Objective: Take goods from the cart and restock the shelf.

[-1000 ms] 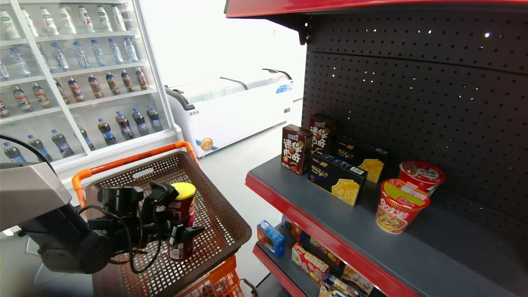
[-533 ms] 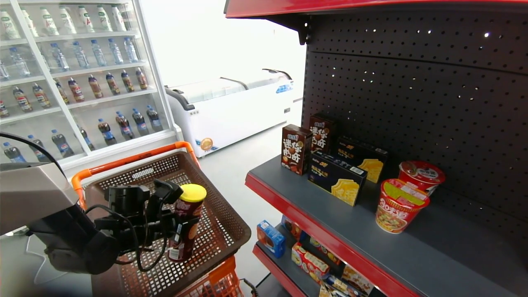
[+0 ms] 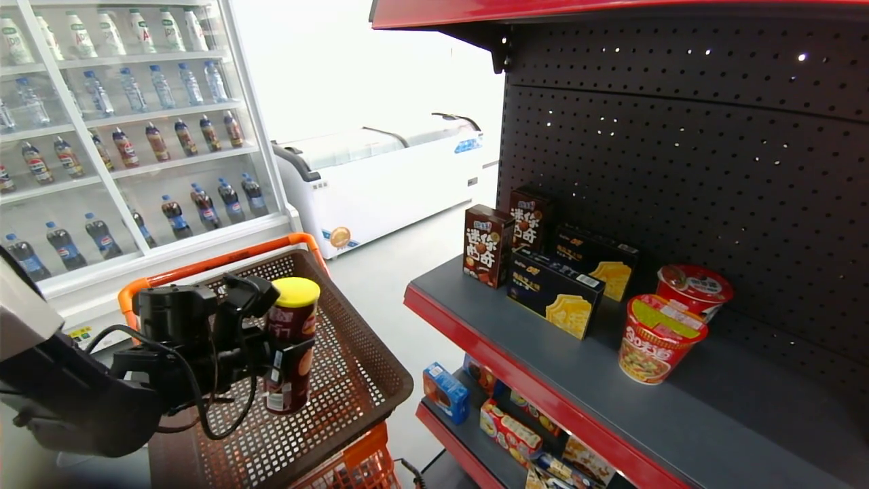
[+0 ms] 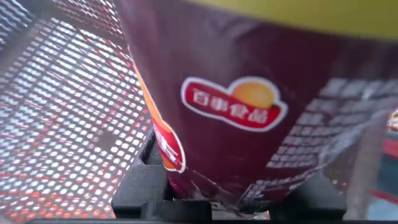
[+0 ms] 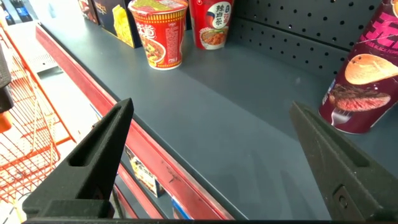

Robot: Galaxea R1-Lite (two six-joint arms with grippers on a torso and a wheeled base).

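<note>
We hold the dark-red, yellow-lidded snack tube (image 3: 290, 346) clamped in our left gripper (image 3: 280, 333) over the brown mesh cart (image 3: 370, 370); next, swing it onto the grey shelf (image 3: 543, 363)

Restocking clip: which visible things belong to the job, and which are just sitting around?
Job: chip can, held in left gripper; cart basket; shelf; open right gripper.
Just there: drinks cooler; chest freezer; noodle cups and boxes already on the shelf.
</note>
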